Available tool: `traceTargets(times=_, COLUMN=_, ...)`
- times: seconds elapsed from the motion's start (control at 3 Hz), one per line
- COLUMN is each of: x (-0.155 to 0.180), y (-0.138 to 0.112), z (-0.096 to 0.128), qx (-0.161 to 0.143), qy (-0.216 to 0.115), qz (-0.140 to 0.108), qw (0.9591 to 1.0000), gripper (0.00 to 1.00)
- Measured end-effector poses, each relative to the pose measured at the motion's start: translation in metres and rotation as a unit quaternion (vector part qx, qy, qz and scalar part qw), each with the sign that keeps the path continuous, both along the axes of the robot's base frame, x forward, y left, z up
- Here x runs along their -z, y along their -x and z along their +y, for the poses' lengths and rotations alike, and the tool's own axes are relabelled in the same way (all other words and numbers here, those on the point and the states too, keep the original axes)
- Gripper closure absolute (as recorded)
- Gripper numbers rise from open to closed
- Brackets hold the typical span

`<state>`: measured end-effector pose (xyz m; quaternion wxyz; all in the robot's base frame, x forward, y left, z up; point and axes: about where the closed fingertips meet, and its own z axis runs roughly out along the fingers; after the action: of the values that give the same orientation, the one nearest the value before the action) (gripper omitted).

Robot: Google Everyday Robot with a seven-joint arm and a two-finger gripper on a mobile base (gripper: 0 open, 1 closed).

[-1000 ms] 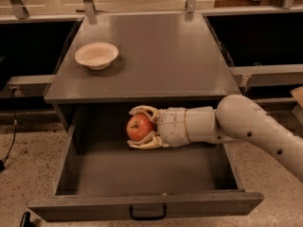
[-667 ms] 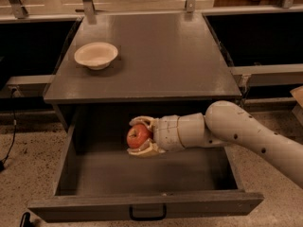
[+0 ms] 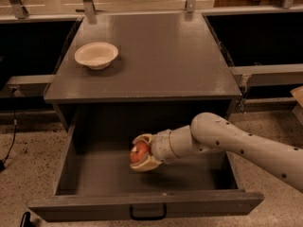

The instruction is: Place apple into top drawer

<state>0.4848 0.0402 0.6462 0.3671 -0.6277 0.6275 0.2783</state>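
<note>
Low inside the drawer: the small round red-orange apple (image 3: 139,153) is just toward 9 o'clock from the middle of the floor. I cannot tell whether it touches the wood.
Claw: the cream two-finger claw (image 3: 138,153) is opening around the apple, one finger over it and one under.
Arm: the pale jointed arm (image 3: 236,143) reaches in from 3 o'clock, over the drawer's right wall.
Top drawer: the wide shallow dark-grey wooden drawer (image 3: 199,171) is pulled well out, with its small black handle (image 3: 147,214) at 6 o'clock on the front panel.
Step in hand: probably setting the fruit down and letting go.
Doing it well: keep the lower finger close to the floor while parting the fingers, and part them slowly, so the round fruit settles and does not drop and roll.
Exit: lift first, then draw back toward 3 o'clock, keeping clear of the cabinet edge at 12 o'clock.
Not involved: the cream-white shallow bowl (image 3: 96,55) stands at 10 o'clock on the flat grey cabinet surface (image 3: 161,56), well apart.
</note>
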Motion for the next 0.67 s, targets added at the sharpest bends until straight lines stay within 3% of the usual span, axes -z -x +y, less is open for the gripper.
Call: traceTargets(times=0.67, x=0.0000, y=0.0000, z=0.0000, qx=0.000, qy=0.000, qz=0.000, qw=1.0000, gripper=0.04)
